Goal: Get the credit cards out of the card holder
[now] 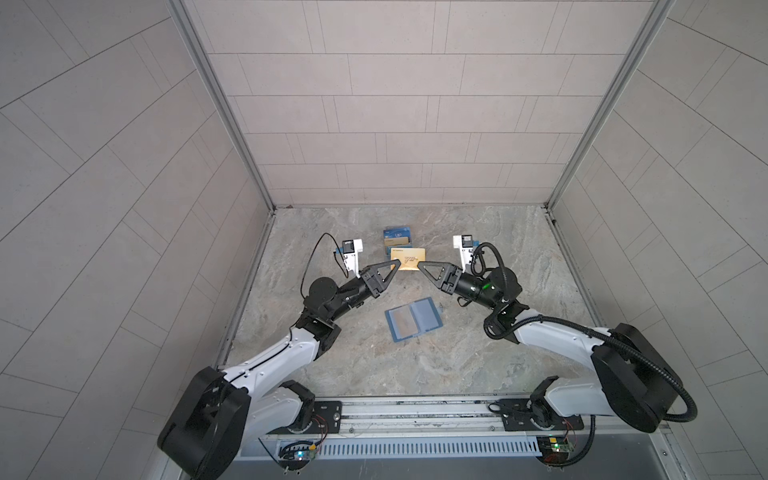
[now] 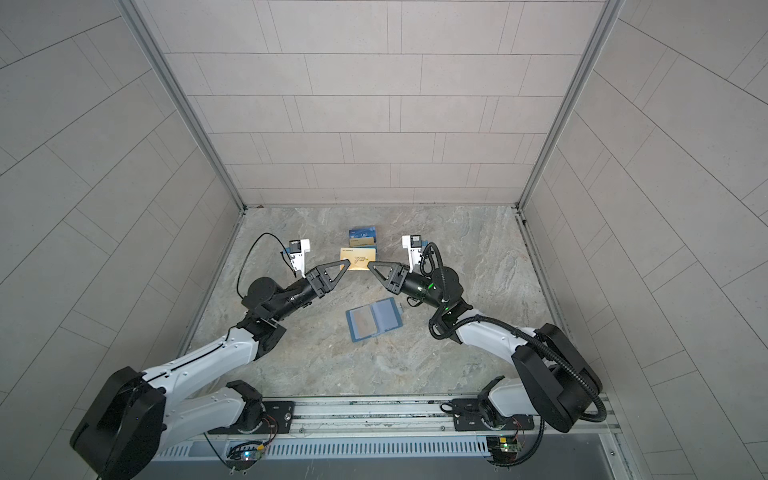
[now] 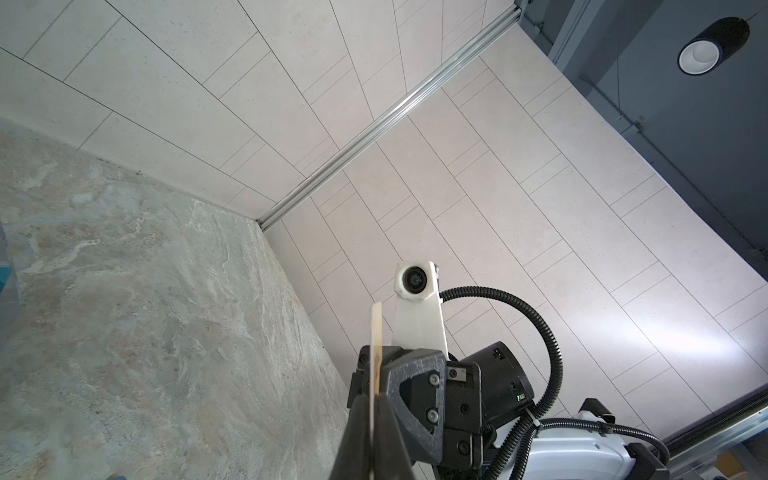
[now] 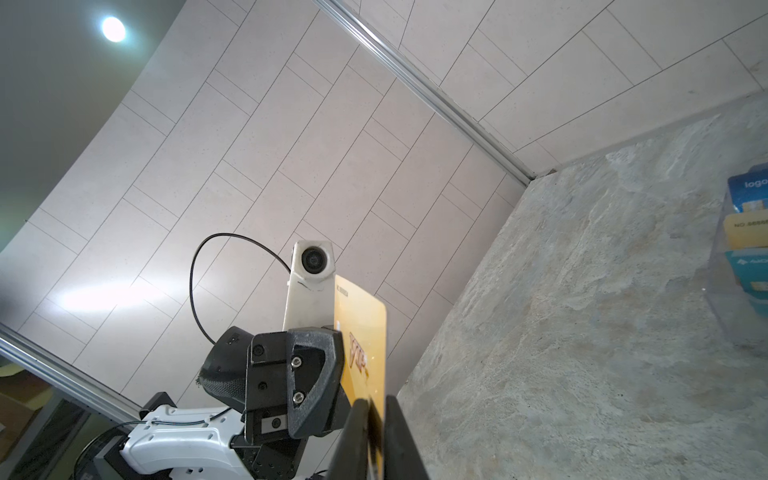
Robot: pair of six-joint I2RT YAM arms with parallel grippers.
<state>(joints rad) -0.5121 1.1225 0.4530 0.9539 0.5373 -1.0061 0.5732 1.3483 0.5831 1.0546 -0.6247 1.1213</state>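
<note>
The gold-yellow credit card (image 1: 409,262) (image 2: 358,261) hangs in the air, face up, between my two grippers in both top views. My left gripper (image 1: 398,262) (image 2: 347,262) is shut on its left end. In the left wrist view the card (image 3: 376,332) shows edge-on between those fingers (image 3: 353,436). My right gripper (image 1: 419,264) (image 2: 369,264) is shut on the right end, and the card (image 4: 361,332) runs between its fingers (image 4: 399,436). The teal-blue card holder (image 1: 413,318) (image 2: 374,319) lies open flat on the table, nearer than the grippers, with a brownish patch in its left sleeve.
A clear tiered stand (image 1: 397,239) (image 2: 362,237) (image 4: 744,249) with blue and gold cards stands just behind the held card. The stone-patterned table (image 1: 498,353) is enclosed by tiled walls on three sides. Both arms reach in from the front rail (image 1: 415,411).
</note>
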